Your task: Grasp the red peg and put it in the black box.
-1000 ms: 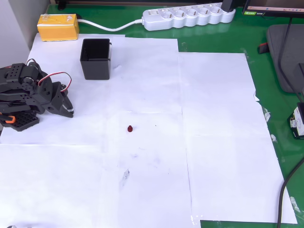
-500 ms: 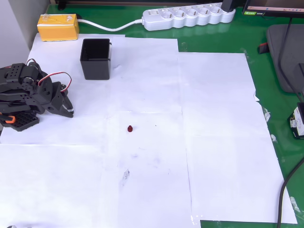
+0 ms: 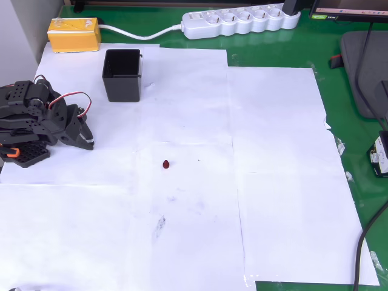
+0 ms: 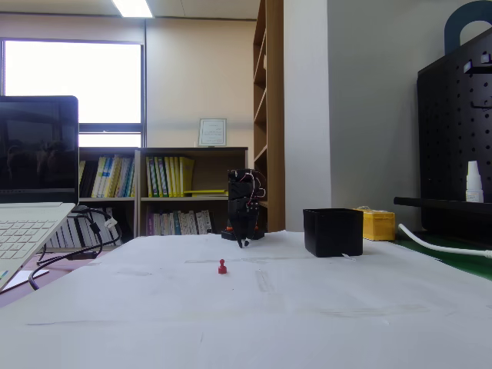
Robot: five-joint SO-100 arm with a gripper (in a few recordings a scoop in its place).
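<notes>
Paper-covered surface [image 3: 273, 151] carries the tiny dark red rounded peg [image 3: 165, 163] alone mid-sheet, well apart from the square open-topped black plastic box [image 3: 122, 75], while the folded black arm's gripper [image 3: 88, 143] rests low beside its base, jaws seemingly together, so the grasp appears not yet begun.

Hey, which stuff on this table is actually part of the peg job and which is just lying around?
Part of the job:
red peg, lying on the white paper
black box, open top
claw, folded back at the overhead view's left edge

Just lying about:
yellow box
white power strip
laptop
</notes>
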